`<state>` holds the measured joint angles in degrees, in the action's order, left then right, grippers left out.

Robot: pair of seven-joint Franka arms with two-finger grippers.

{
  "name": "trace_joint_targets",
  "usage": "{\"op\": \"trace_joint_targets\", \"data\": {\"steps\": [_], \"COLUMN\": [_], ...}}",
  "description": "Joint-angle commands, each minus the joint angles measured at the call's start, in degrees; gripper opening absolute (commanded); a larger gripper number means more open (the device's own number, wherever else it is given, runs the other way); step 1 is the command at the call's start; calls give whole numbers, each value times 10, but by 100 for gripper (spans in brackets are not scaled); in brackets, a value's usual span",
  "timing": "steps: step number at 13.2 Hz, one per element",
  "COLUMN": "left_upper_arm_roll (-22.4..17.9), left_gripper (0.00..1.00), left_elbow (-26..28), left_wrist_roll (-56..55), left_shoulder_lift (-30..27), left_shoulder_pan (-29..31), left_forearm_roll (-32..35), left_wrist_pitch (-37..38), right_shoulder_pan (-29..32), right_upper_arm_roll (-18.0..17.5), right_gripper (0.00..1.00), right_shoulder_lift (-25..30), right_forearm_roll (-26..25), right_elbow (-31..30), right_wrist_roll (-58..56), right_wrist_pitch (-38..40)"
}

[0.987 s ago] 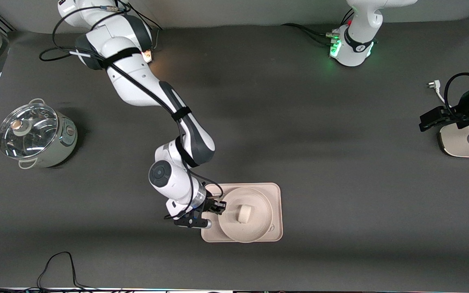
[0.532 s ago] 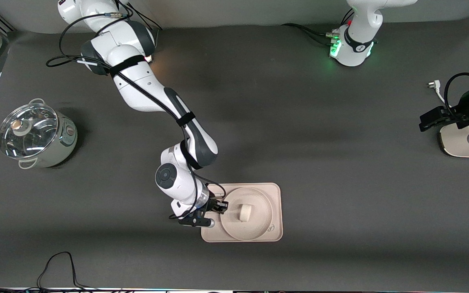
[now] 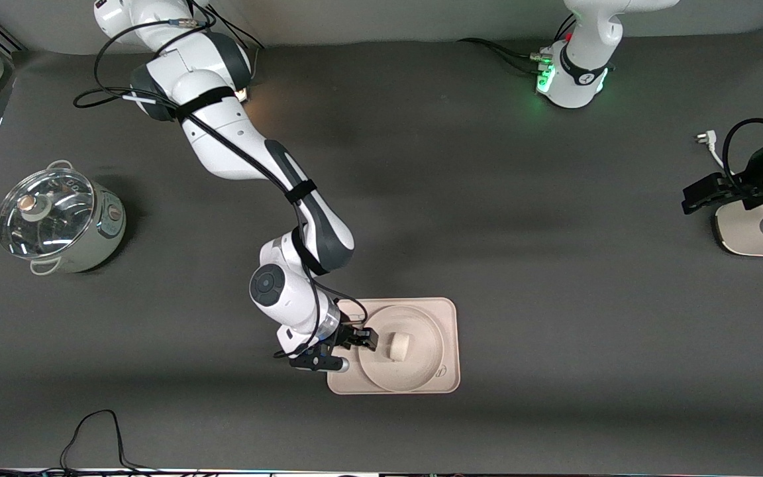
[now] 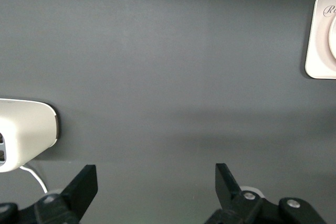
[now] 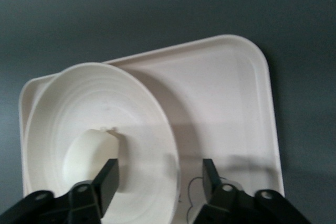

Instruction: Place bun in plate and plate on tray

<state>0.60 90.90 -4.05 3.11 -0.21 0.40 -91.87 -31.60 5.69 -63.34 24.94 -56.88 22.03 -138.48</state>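
The round cream plate [image 3: 421, 370] lies on the rectangular cream-pink tray [image 3: 448, 311], nearer the front camera than the table's middle. The small off-white bun [image 3: 399, 346] sits in the plate. My right gripper [image 3: 363, 339] is open at the plate's edge on the right arm's side. In the right wrist view the right gripper [image 5: 160, 174] stands across the rim of the plate [image 5: 105, 103], one finger over the bun [image 5: 86, 158], the other over the tray [image 5: 226, 103]. My left gripper [image 3: 691, 197] waits open over bare table [image 4: 156, 182] at the left arm's end.
A cream pot with a glass lid [image 3: 57, 218] stands at the right arm's end of the table. A white appliance base [image 3: 749, 232] lies under the left arm, with a plug [image 3: 703, 138] beside it. A black cable [image 3: 97, 430] loops at the table's front edge.
My right gripper lowered the plate flat onto the tray, then opened and let go of its rim. The left arm has not moved.
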Motion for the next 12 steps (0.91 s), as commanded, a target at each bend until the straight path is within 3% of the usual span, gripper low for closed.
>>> {"op": "trace_joint_targets", "data": {"steps": [1, 3, 6, 9, 12], "left_upper_arm_roll": [-2, -2, -2, -2, -2], "left_gripper": [100, 100, 100, 100, 100], "left_elbow": [5, 5, 5, 5, 4], "left_wrist_roll": [8, 8, 8, 8, 8], "left_shoulder_lift": [-11, -11, -11, -12, -12], "left_shoulder_pan": [-5, -5, -5, -5, -5], "left_forearm_roll": [5, 5, 5, 5, 5], "left_wrist_pitch": [-2, -2, -2, -2, -3], "right_shoulder_pan": [7, 11, 14, 49, 105], "right_upper_arm_roll": [-2, 12, 62, 56, 44], "right_gripper": [100, 100, 100, 100, 100], "right_shoulder_lift": [96, 152, 263, 404, 525], "right_forearm_roll": [15, 5, -4, -86, -118], "right_elbow": [-65, -67, -77, -172, -257], "right_wrist_roll": [-9, -8, -15, -22, -93], "right_wrist_pitch": [62, 165, 352, 420, 472]}}
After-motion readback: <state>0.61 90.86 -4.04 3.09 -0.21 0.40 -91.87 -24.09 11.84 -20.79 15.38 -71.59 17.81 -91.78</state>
